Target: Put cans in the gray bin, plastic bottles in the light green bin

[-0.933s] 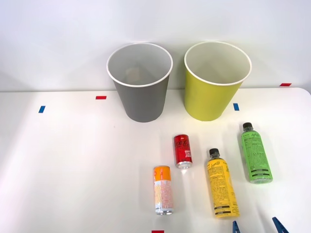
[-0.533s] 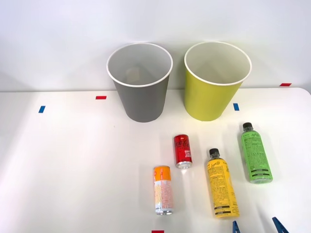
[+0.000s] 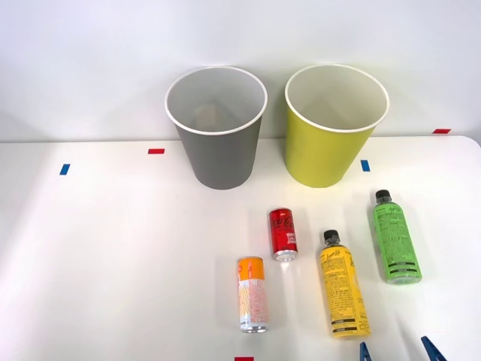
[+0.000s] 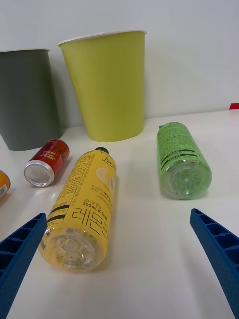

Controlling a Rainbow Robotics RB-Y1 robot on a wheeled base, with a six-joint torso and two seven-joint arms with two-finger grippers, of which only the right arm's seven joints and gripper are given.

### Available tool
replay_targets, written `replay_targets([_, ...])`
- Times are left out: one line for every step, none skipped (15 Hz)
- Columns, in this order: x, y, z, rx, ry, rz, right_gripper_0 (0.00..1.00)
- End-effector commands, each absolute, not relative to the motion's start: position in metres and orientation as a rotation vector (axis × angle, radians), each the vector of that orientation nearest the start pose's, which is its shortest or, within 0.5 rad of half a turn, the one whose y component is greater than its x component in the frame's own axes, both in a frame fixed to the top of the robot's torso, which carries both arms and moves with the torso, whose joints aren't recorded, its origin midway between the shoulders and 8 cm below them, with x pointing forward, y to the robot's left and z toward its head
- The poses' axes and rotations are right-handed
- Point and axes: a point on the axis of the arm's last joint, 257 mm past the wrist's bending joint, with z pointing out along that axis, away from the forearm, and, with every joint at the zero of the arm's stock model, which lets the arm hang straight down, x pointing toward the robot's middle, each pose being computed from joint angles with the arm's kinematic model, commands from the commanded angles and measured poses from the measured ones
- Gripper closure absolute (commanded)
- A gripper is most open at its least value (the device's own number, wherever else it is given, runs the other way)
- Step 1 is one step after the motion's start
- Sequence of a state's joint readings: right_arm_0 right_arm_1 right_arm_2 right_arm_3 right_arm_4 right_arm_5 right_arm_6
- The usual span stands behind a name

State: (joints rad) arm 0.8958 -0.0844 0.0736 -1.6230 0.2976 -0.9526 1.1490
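At table's near edge | pincer (image 4: 119, 259) spread, empty | yellow bottle (image 4: 83, 209) just beyond, untouched

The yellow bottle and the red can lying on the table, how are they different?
The yellow bottle is longer than the red can. The bottle is plastic with a black cap, while the can is metal with a silver end. The bottle lies nearer the open right gripper than the can does. Both lie on their sides on the white table, in front of the bins.
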Motion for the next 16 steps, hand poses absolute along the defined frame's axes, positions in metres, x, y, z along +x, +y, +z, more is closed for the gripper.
replay_targets([0.2174,-0.2398,-0.3014,-0.003,1.472,0.156,0.00])
replay_targets([0.2174,-0.2398,-0.3014,-0.003,1.472,0.156,0.00])
replay_targets([0.2174,-0.2398,-0.3014,-0.003,1.472,0.156,0.00])
replay_targets([0.2174,-0.2398,-0.3014,-0.003,1.472,0.156,0.00])
replay_targets([0.2174,-0.2398,-0.3014,-0.003,1.472,0.156,0.00])
replay_targets([0.2174,-0.2398,-0.3014,-0.003,1.472,0.156,0.00])
replay_targets([0.2174,-0.2398,-0.3014,-0.003,1.472,0.156,0.00])
replay_targets([0.2174,-0.2398,-0.3014,-0.003,1.472,0.156,0.00])
replay_targets([0.2174,-0.2398,-0.3014,-0.003,1.472,0.156,0.00])
replay_targets([0.2174,-0.2398,-0.3014,-0.003,1.472,0.156,0.00])
replay_targets([0.2174,-0.2398,-0.3014,-0.003,1.472,0.156,0.00])
replay_targets([0.2174,-0.2398,-0.3014,-0.003,1.472,0.156,0.00])
replay_targets([0.2174,-0.2398,-0.3014,-0.003,1.472,0.156,0.00])
replay_targets([0.2174,-0.2398,-0.3014,-0.003,1.472,0.156,0.00])
replay_targets([0.2174,-0.2398,-0.3014,-0.003,1.472,0.156,0.00])
replay_targets([0.2174,-0.2398,-0.3014,-0.003,1.472,0.156,0.00])
